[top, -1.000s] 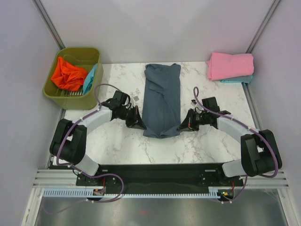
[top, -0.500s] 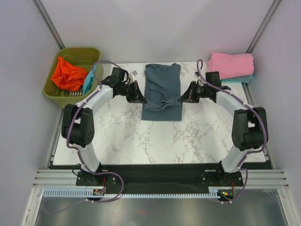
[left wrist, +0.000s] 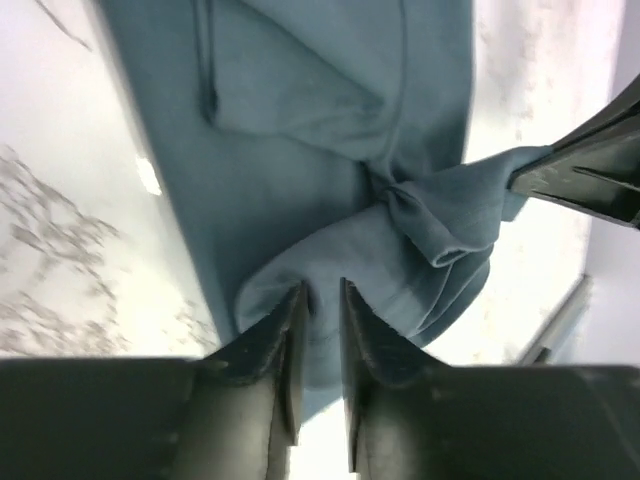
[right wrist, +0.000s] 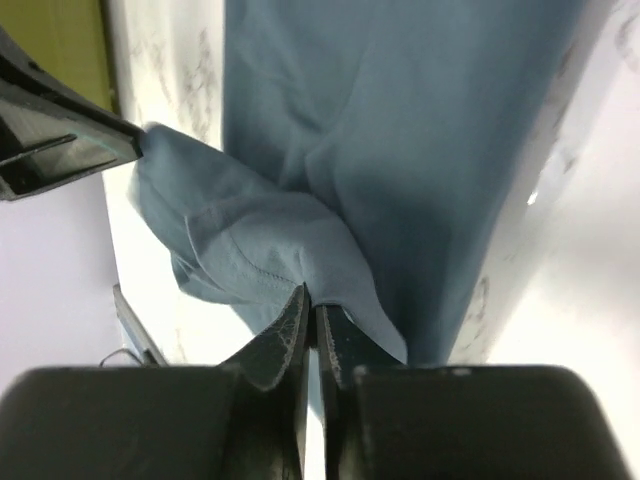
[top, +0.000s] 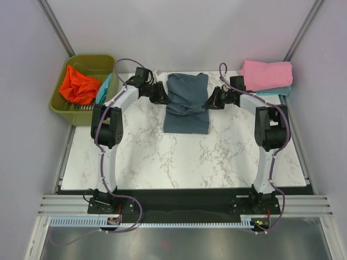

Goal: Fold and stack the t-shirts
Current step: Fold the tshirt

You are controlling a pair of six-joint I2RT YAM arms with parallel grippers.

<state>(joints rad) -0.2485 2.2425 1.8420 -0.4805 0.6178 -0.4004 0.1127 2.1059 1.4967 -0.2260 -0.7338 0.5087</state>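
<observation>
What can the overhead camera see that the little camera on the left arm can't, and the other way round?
Only the overhead view shows the green bin holding an orange-red shirt, the pink shirt at the far right corner, and both whole arms. Only the left wrist view shows, close up, the left pincer letting go of a fold of cloth. Both show the blue-grey shirt, partly folded over itself, and the right pincer at its other edge.

Big shirt (top: pixel 187 103) lying at the far middle of the bench (top: pixel 179 157), left gripper (top: pixel 161 95) at its left edge, right gripper (top: pixel 210 103) at its right edge, bin (top: pixel 81 58) off the far-left corner, loose shirts (top: pixel 78 86) inside it, folded pair (top: pixel 265 75) stacked far right.
</observation>
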